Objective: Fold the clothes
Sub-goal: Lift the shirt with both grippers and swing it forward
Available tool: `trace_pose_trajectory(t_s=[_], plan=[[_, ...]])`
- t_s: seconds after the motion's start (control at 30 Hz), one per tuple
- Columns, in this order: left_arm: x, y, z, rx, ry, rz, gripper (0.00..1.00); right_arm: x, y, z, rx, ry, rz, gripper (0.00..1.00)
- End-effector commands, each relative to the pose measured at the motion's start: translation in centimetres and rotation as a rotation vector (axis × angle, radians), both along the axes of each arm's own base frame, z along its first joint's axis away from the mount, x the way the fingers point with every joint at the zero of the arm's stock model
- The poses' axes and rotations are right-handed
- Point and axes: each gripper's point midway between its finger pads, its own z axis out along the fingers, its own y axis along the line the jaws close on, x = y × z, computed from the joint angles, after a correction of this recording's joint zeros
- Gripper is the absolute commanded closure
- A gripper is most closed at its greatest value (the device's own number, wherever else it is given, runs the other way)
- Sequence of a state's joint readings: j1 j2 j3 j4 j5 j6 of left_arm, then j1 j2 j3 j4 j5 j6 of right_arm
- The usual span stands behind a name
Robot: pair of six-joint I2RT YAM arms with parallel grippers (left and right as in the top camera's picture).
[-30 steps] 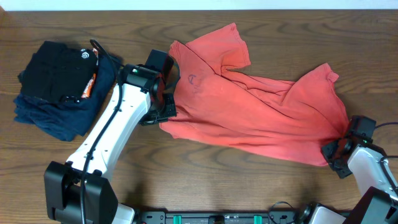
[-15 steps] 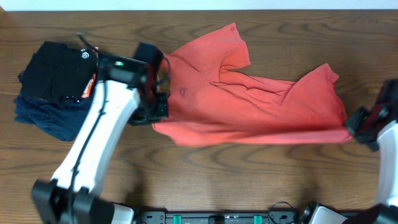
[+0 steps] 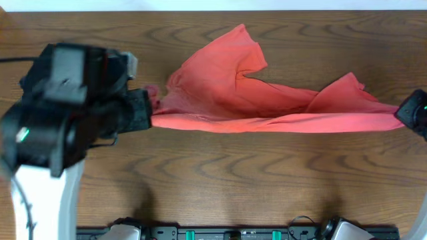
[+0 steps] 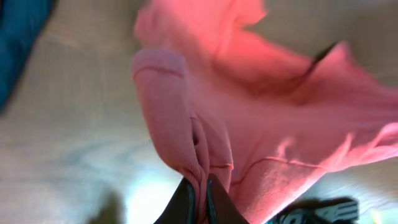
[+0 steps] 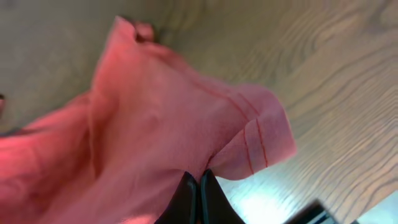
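Note:
The coral-red T-shirt hangs stretched in the air between my two grippers, its lower edge pulled into a straight horizontal line above the table and its upper part trailing toward the back. My left gripper is shut on the shirt's left end; in the left wrist view the jaws pinch a fold of the fabric. My right gripper is shut on the right end; the right wrist view shows the jaws closed on a hemmed corner. No lettering shows.
The raised left arm covers the stacked dark garments at the left; a strip of navy cloth shows in the left wrist view. The wooden table lies bare below the shirt.
Both grippers rose and pulled apart, lifting the near part of the shirt off the table and drawing its lower edge taut. The left arm now looms large and hides the dark garments.

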State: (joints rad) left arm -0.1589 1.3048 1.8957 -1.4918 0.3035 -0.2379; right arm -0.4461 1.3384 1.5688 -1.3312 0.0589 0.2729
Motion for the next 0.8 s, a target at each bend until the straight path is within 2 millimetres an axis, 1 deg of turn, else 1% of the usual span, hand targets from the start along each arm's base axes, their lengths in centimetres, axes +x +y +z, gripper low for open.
trace_pose_trajectory(t_s=[0.0,0.07,0.17,0.27,0.33,0.4,0.47,0.57,0.67,0.7,0.73,0.77], plan=[[-1.4,0.9,5.1,-0.019,-0.218,0.015,0.94,-0.5,-0.2,4.5,-0.083,-0.115,0.012,0.99],[-1.4,2.0,7.2,0.012,-0.331,0.061,0.94,-0.7,-0.1,6.4,-0.121,-0.160,0.034,0.99],[-1.5,3.3,9.4,0.048,-0.446,0.119,0.94,-0.7,-0.1,8.7,-0.161,-0.218,0.048,0.99],[-0.9,3.7,10.2,0.056,-0.489,0.139,0.94,0.2,0.1,9.7,-0.179,-0.261,0.095,0.99],[-0.2,3.6,9.9,0.058,-0.478,0.138,0.94,1.2,0.6,9.7,-0.159,-0.283,0.141,0.99],[1.0,3.4,9.1,0.066,-0.441,0.136,0.94,2.5,1.0,9.2,-0.135,-0.284,0.203,0.99],[2.6,3.2,7.9,0.074,-0.394,0.132,0.94,3.6,0.9,8.1,-0.110,-0.263,0.222,0.99],[5.7,2.8,5.5,0.091,-0.310,0.126,0.94,5.9,0.6,6.0,-0.083,-0.215,0.259,0.99],[10.0,2.2,2.4,0.110,-0.232,0.116,0.94,9.3,1.1,3.6,-0.062,-0.181,0.345,0.99],[11.8,2.0,1.4,0.123,-0.220,0.103,0.94,11.0,1.2,2.5,-0.060,-0.177,0.365,0.99],[13.4,1.8,0.5,0.138,-0.219,0.087,0.94,12.1,1.2,1.9,-0.060,-0.179,0.376,0.99],[15.5,1.7,-0.5,0.146,-0.226,0.080,0.94,13.9,1.2,1.1,-0.063,-0.187,0.389,0.99]])
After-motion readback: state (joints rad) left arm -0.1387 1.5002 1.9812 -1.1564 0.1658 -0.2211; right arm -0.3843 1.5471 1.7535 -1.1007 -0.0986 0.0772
